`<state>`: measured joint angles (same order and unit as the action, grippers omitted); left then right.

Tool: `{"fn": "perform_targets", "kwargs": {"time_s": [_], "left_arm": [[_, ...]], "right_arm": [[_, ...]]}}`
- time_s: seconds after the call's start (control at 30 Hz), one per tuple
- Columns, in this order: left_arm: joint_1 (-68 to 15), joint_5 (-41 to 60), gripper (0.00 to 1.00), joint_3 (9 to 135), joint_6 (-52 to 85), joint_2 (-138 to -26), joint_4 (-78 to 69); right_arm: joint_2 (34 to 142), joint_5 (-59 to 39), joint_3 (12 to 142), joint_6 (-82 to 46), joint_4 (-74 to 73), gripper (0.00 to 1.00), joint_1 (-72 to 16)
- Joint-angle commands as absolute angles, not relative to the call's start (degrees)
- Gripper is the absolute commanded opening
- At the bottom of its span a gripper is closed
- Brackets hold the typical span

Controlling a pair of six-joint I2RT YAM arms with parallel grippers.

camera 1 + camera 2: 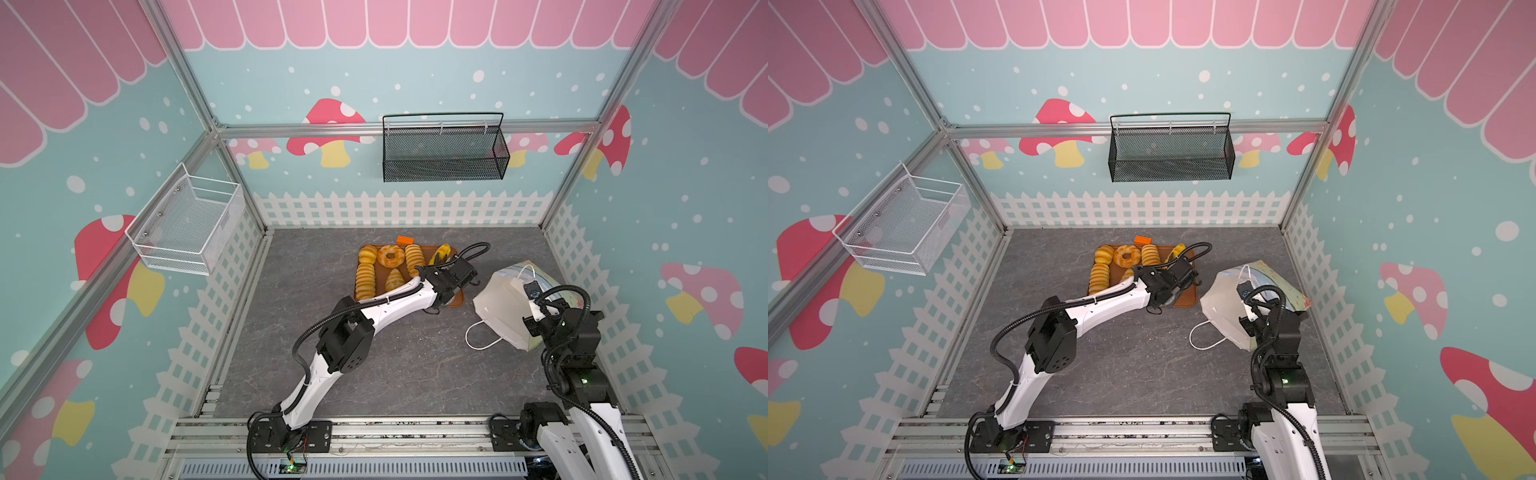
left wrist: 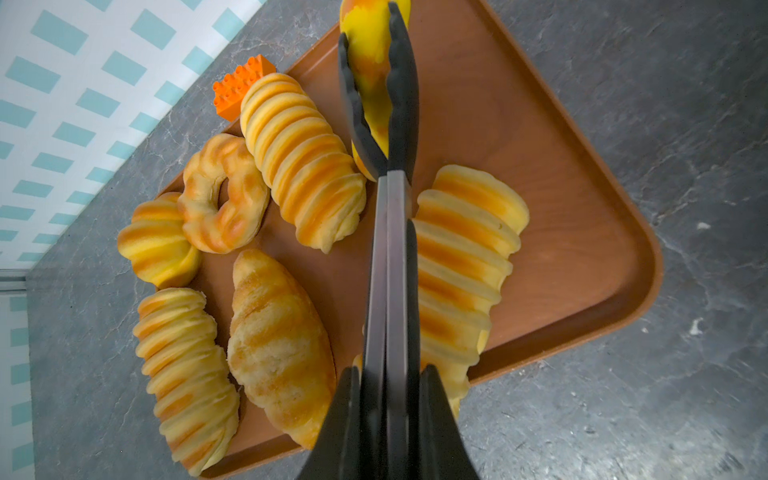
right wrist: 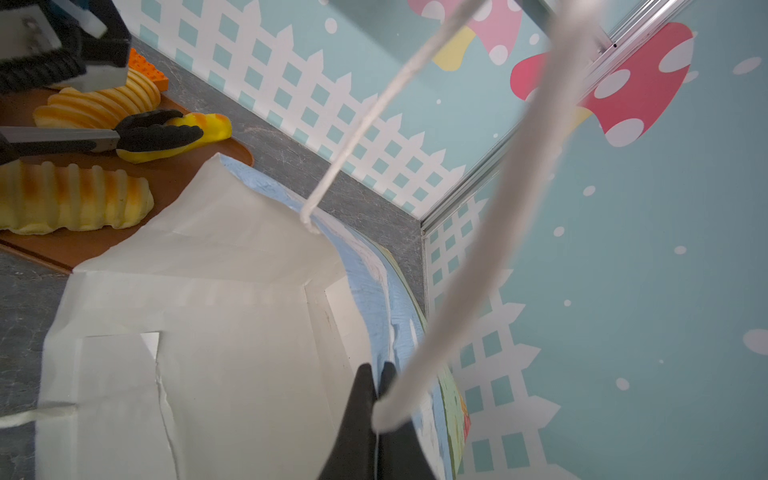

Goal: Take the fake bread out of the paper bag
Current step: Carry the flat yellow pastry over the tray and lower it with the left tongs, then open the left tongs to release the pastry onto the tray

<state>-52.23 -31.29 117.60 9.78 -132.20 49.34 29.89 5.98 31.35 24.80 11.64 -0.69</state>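
Left wrist view showed the left gripper (image 2: 388, 374) clamped on tongs (image 2: 390, 257), whose tips pinched a yellow pastry (image 2: 370, 70) over the tray (image 2: 582, 216) where the other fake bread (image 2: 299, 166) lay. The right gripper (image 3: 377, 374) was closed on the rim of the paper bag (image 3: 208, 332), just beside the tray

Count: fake bread (image 1: 365, 278) 7, comprising ridged long rolls (image 2: 461, 270) 3, ring doughnut (image 2: 245, 216) 1, croissant (image 2: 278, 345) 1, small bun (image 2: 158, 237) 1, smooth yellow piece (image 2: 374, 70) 1. Also: tray (image 2: 561, 208) 1, paper bag (image 1: 503, 307) 1, tongs (image 2: 390, 249) 1, orange brick (image 2: 237, 91) 1, white basket (image 1: 187, 224) 1, black basket (image 1: 444, 153) 1.
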Motion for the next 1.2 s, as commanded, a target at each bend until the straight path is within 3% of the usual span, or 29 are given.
{"fn": "perform_targets", "kwargs": {"time_s": [0.0,0.33,1.17], "left_arm": [[-51.9,-32.6,0.07,119.8,11.5,-133.5,51.3],[-51.9,-29.4,0.33,120.8,10.6,-132.7,51.7],[-51.8,-29.5,0.42,120.1,8.8,-125.7,51.7]], "right_arm": [[28.9,5.2,31.2,24.5,11.4,0.00,-0.4],[29.3,4.4,32.2,24.0,12.0,0.00,-0.4],[32.3,3.8,36.8,22.3,14.3,0.00,-0.4]]}}
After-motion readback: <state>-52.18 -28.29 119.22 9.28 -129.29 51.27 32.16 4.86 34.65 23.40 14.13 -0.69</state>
